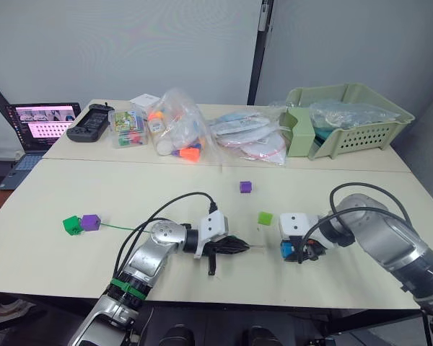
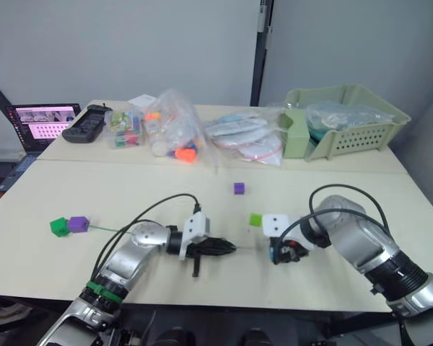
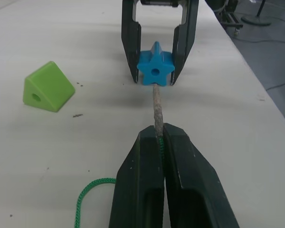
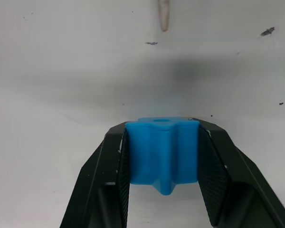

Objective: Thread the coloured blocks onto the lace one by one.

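Lace tip [image 3: 157, 102] facing the blue block [image 3: 155, 71].
My left gripper [image 3: 159, 137] pinches the lace; my right gripper [image 4: 162, 142] clamps the block.

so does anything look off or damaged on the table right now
Nothing is spilled or broken. The lace tip looks stiff and whole where it sticks out of the left pincer, pointing at the hole of the blue block held in the right pincer.

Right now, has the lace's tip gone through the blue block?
No: the lace tip stops short of the blue block hole.
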Action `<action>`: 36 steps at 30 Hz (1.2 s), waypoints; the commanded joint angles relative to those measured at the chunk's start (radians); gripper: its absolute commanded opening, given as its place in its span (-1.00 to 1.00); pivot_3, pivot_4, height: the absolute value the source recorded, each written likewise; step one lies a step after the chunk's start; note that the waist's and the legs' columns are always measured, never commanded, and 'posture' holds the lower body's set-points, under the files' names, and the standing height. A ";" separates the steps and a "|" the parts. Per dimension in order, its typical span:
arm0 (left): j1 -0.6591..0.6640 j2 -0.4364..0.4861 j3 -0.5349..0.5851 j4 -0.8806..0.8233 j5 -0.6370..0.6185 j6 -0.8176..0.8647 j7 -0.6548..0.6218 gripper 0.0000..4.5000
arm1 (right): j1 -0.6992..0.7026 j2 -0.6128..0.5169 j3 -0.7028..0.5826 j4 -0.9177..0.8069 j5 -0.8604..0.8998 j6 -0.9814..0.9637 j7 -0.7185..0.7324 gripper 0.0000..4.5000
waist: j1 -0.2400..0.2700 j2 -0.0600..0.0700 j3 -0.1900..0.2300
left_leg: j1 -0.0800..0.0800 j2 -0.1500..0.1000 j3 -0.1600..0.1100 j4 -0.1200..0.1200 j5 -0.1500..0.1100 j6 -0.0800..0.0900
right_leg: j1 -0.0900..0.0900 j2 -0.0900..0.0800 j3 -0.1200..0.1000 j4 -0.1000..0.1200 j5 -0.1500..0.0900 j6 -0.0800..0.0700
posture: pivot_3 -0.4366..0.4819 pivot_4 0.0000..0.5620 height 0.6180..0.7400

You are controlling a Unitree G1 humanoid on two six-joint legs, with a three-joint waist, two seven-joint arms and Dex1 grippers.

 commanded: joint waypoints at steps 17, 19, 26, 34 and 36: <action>-0.069 -0.089 -0.039 0.080 0.050 -0.063 0.011 -1.00 | -0.008 0.061 -0.029 -0.101 0.021 0.142 -0.054 -0.39 | -0.001 0.000 0.000 | -0.001 0.000 0.000 0.000 0.000 0.000 | -0.001 0.000 0.000 0.000 0.000 0.000 | -0.05 -0.47 0.89; -0.070 -0.096 -0.042 0.086 0.050 -0.065 0.012 -1.00 | -0.006 0.060 -0.032 -0.106 0.025 0.145 -0.057 -0.39 | -0.001 0.000 0.000 | -0.001 0.000 0.000 0.000 0.000 0.000 | -0.001 0.000 0.000 0.000 0.000 0.000 | -0.05 -0.47 0.89; -0.104 -0.144 -0.051 0.150 0.062 -0.098 0.029 -1.00 | -0.001 0.057 -0.038 -0.125 0.045 0.162 -0.080 -0.39 | 0.000 0.000 0.000 | -0.001 0.000 0.000 0.000 0.000 0.000 | -0.001 0.000 0.000 0.000 0.000 0.000 | -0.05 -0.47 0.89; -0.124 -0.187 -0.054 0.184 0.079 -0.093 0.048 -1.00 | 0.017 0.057 -0.038 -0.138 0.055 0.172 -0.102 -0.39 | -0.001 0.000 0.000 | -0.001 -0.001 0.000 0.000 0.000 0.000 | -0.001 0.000 0.000 0.000 0.000 0.000 | -0.05 -0.47 0.89; -0.126 -0.189 -0.047 0.183 0.071 -0.082 0.048 -1.00 | 0.020 0.057 -0.038 -0.138 0.054 0.171 -0.105 -0.39 | -0.001 0.000 0.000 | -0.001 -0.001 0.000 0.000 0.000 0.000 | -0.001 0.000 0.000 0.000 0.000 0.000 | -0.05 -0.47 0.89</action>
